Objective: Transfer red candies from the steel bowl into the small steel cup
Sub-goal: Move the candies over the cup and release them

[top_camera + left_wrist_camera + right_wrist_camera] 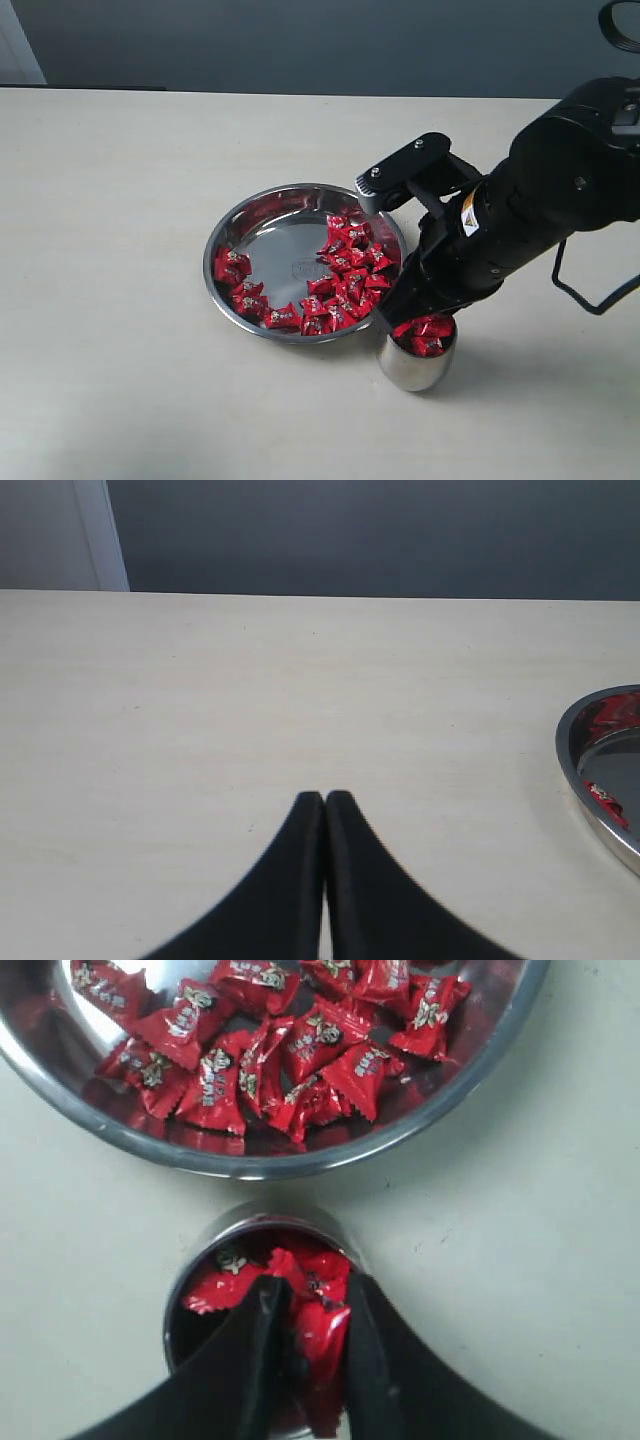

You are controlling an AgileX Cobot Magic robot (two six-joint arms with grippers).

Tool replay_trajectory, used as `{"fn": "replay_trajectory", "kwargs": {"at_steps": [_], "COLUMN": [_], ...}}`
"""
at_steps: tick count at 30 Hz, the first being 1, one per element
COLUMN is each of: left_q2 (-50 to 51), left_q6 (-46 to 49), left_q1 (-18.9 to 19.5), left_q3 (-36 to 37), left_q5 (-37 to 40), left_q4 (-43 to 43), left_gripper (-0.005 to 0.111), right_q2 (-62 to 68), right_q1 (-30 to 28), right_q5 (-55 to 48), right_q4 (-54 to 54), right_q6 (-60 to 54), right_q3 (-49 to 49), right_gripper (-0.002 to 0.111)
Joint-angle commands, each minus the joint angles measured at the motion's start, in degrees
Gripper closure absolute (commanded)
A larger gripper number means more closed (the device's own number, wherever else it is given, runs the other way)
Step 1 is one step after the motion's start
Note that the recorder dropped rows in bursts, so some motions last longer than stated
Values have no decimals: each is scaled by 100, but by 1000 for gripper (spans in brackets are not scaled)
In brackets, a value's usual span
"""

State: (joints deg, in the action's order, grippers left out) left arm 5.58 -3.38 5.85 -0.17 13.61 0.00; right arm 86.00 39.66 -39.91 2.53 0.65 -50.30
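Note:
Many red candies (345, 275) lie in the steel bowl (255, 215) at mid-table, mostly along its near and right sides. The small steel cup (412, 368) stands just right of the bowl's near rim, with several red candies (425, 335) in it. My right gripper (312, 1295) hangs over the cup's mouth (200, 1260), shut on a red candy (320, 1345) pinched between its fingers. More candies (290, 1060) show in the bowl (480, 1070) in the right wrist view. My left gripper (325, 798) is shut and empty above bare table, with the bowl's rim (570, 770) off to one side.
The pale table (110, 250) runs wide to the left and front of the bowl. A black cable (600, 295) loops behind the right arm. A dark wall (300, 45) backs the table's far edge.

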Motion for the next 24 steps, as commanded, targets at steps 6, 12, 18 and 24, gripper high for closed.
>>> {"fn": "replay_trajectory", "kwargs": {"at_steps": [6, 12, 18, 24], "left_q2": [-30, -30, -30, -30], "left_q6": [-13, -13, -13, -13], "left_q1": [-29, -29, -29, -29], "left_q3": [17, 17, 17, 17], "left_q5": [-23, -23, -23, -23], "left_q4": [0, 0, 0, 0], "left_gripper": [106, 106, 106, 106], "right_q2": [-49, -49, -49, -49], "right_q1": [-35, -35, -35, -35], "right_q5": [-67, -79, -60, 514], "right_q4": [95, 142, 142, -124], "right_q6": [59, 59, 59, 47], "right_q3": [32, 32, 32, 32], "right_gripper": [106, 74, 69, 69]}}
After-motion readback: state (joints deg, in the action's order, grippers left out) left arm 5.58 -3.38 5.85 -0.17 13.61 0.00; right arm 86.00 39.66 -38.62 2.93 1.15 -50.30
